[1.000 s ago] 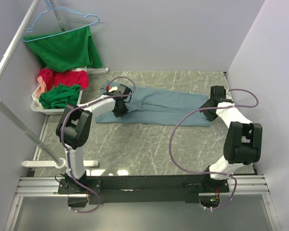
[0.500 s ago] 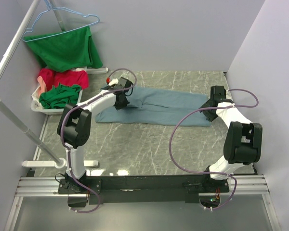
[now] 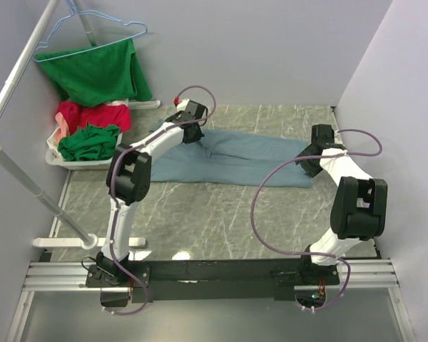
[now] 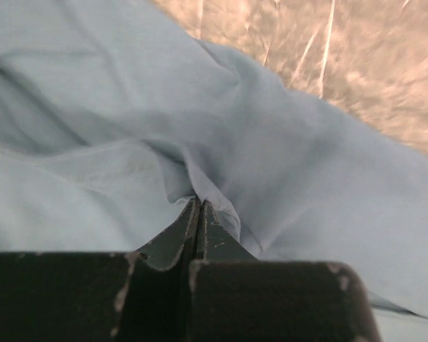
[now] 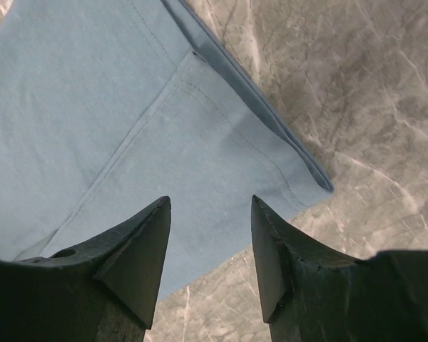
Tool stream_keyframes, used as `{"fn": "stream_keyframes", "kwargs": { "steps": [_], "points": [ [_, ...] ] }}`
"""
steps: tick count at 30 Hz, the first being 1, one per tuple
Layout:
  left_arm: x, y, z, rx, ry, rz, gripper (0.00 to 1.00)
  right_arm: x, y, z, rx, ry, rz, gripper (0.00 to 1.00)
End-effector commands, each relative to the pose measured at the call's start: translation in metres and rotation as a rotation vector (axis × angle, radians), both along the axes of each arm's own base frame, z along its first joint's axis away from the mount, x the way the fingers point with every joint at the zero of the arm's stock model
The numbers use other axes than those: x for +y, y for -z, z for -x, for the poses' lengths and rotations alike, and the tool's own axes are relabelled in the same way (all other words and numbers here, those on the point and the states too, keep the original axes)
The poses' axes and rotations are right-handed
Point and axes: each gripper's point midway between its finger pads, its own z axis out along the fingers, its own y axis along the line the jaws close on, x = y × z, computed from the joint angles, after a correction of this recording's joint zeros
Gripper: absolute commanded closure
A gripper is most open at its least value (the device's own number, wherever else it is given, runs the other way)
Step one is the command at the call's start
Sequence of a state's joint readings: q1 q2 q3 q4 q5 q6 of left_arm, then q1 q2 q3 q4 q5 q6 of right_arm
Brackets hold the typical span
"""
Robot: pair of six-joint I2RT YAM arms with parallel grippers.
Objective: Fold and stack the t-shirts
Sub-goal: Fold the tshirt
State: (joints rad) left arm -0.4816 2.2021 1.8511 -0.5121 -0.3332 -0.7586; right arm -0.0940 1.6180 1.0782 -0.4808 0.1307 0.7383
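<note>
A: Grey-blue cloth, a small ridge of it, is nipped between the pressed-together jaws of the left gripper [image 4: 198,214]. Why pinch so little?

B: A thin fold is enough to lift the shirt [image 3: 250,160] by its left part without dragging the layers under it, I think. The cloth puckers toward the tips, so the grip looks real.

A: And the right gripper [image 5: 210,203]?

B: Its jaws are spread and hold nothing. They straddle the stitched corner at the shirt's right end, probably ready to take that hem so both grips rise together. Whether the tips touch the cloth, I cannot tell.

A: Where does the shirt lie?

B: Stretched sideways across the far middle of the table [image 3: 221,221], its right end at the right gripper, mostly flat with creases near the left one. That span suits a fold from the ends.

A: The others?

B: Red [image 3: 93,114] and green [image 3: 89,141] shirts are heaped in the basket [image 3: 57,158] at far left, and another green one [image 3: 96,71] hangs above. Folding seems barely begun.
</note>
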Motion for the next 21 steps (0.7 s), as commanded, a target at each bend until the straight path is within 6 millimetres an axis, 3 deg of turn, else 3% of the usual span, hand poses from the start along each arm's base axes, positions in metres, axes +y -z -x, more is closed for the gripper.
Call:
{"fn": "stream_keyframes", "kwargs": {
  "steps": [1, 3, 9, 10, 11, 13, 14, 17, 21],
  "points": [
    [-0.027, -0.002, -0.024, -0.079, 0.141, 0.017, 0.99, -0.001, -0.005, -0.012, -0.02, -0.003, 0.013, 0.44],
    [-0.031, 0.0, -0.025, -0.105, 0.179, 0.019, 0.99, 0.001, -0.001, -0.01, -0.011, -0.009, 0.007, 0.44],
    [-0.046, -0.029, -0.038, -0.229, 0.25, 0.059, 0.98, 0.002, 0.007, -0.002, 0.006, -0.014, 0.005, 0.45],
    [-0.045, -0.032, -0.039, -0.239, 0.249, 0.056, 0.93, 0.003, 0.008, -0.002, 0.008, -0.017, 0.005, 0.45],
    [-0.041, -0.038, -0.041, -0.251, 0.224, 0.038, 0.77, 0.003, 0.01, -0.001, 0.012, -0.021, 0.007, 0.45],
    [-0.033, -0.044, -0.044, -0.267, 0.194, 0.017, 0.64, 0.003, 0.01, 0.0, 0.021, -0.027, 0.013, 0.44],
    [-0.03, -0.05, -0.042, -0.276, 0.177, 0.01, 0.52, 0.003, 0.008, -0.002, 0.016, -0.032, 0.021, 0.44],
    [-0.013, -0.064, -0.035, -0.303, 0.119, -0.013, 0.36, 0.003, 0.004, -0.006, 0.02, -0.058, 0.047, 0.43],
    [0.0, -0.075, -0.019, -0.3, 0.075, -0.014, 0.32, 0.01, -0.002, -0.014, 0.017, -0.103, 0.059, 0.39]
  ]
}}
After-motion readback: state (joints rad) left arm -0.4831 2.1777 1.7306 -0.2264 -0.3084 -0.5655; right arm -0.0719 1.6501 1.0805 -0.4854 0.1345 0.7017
